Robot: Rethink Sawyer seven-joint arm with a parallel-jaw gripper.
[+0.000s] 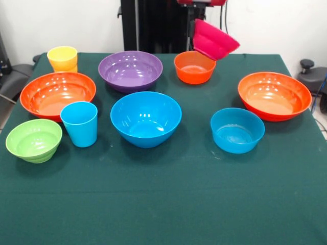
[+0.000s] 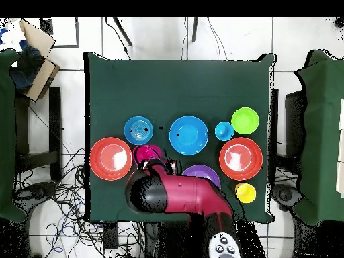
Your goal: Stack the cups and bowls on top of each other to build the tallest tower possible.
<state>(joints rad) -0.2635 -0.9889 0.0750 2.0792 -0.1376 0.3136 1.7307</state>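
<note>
At the back of the surface (image 1: 168,204), the pincer (image 1: 200,4) grips the small magenta bowl (image 1: 213,40) by its rim, holding it tilted in the air just above the small orange bowl (image 1: 194,67). This looks like the carrying step; nothing is stacked yet. Next it probably needs lowering into the small orange bowl.

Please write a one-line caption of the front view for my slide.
Magenta bowl hangs tilted in the air above the small orange bowl, while other bowls and cups sit apart on the green table.

A robotics lab; pedestal-mounted red arm (image 2: 181,195), green-clothed table (image 1: 168,204), loose cables (image 2: 57,198) across tiled floor (image 2: 154,33)
</note>
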